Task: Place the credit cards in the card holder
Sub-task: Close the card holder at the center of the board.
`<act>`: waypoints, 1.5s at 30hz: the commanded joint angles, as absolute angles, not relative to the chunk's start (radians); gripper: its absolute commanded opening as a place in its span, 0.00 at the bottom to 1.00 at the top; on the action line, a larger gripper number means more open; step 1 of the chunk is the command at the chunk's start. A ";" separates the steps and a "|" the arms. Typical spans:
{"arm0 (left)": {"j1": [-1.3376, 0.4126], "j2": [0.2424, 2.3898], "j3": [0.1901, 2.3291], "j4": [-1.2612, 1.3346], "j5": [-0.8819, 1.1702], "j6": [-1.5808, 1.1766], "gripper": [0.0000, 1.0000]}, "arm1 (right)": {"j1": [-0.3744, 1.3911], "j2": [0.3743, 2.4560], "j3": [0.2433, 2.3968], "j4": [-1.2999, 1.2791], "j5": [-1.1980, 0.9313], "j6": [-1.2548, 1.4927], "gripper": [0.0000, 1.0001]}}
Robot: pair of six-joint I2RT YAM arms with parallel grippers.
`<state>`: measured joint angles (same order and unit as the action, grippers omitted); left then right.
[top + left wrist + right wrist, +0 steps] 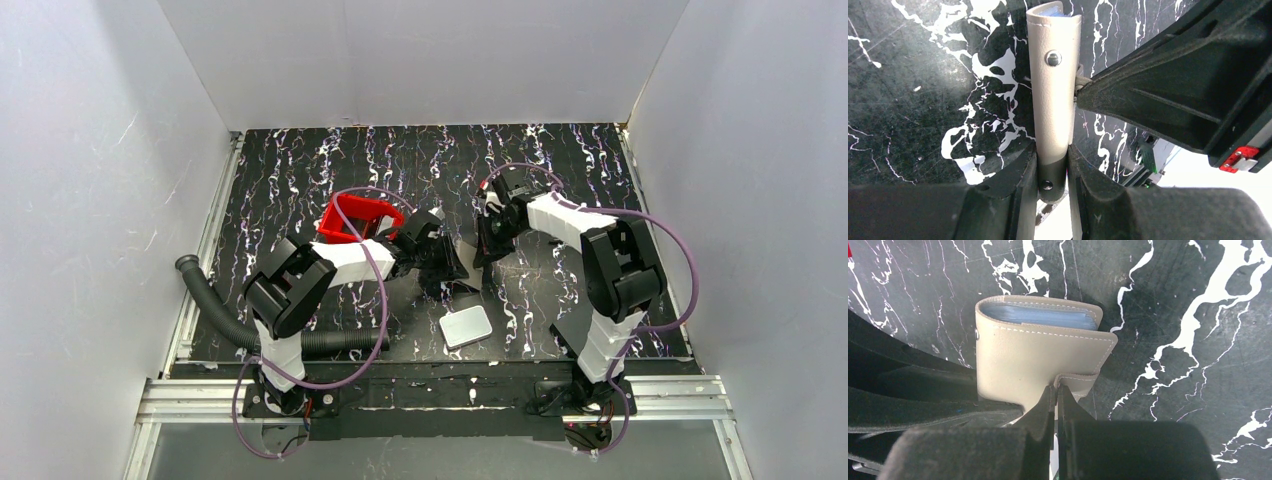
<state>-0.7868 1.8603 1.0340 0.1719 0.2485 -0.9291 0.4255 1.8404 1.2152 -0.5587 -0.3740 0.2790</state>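
Left wrist view first: we see the left pincer [1052, 156] clenched on the near end of the card holder [1055, 100], with a black finger [1018, 175] pressed to either side. The holder runs straight out ahead of those fingers, edge-on to us. It is beige-grey with white stitching and a metal snap [1053, 58] on its face. At its far end a sliver of pale blue shows: the plastic sleeves [1050, 9] sitting inside. Just right of the holder, the right pincer [1080, 92] reaches in from the side and meets it near the snap.

From the right wrist, we find the right pincer [1056, 392] shut tight on the holder's small strap tab [1075, 381]. Just beyond its fingertips stands the holder's broad face [1028, 360], and past that its open mouth with the pale blue plastic sleeves inside.

From the top camera, both pincers meet tip to tip above the black marbled table [300, 170], and the holder is mostly hidden between them. Toward the arm bases from the pincers, a white rounded slab [466, 327] lies flat on the table, apart from both. Left of the left pincer, beside its arm, sits a red tray [357, 218].
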 commanded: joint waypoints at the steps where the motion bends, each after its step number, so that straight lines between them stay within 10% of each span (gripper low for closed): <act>1: -0.783 1.882 1.013 0.212 0.292 -0.938 0.00 | 0.535 1.853 1.181 -0.533 -0.409 0.262 0.01; 21: -0.773 1.894 1.018 0.238 0.388 -0.912 0.00 | 0.713 1.942 1.122 -0.438 -0.137 0.261 0.06; 45: -0.721 1.907 0.981 0.308 0.555 -0.923 0.00 | 0.729 1.919 0.880 -0.031 -0.316 0.302 0.40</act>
<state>-0.6624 1.8820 0.9756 0.2310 0.4431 -0.9360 0.6334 1.7130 0.9710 -0.1291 -0.0586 0.2241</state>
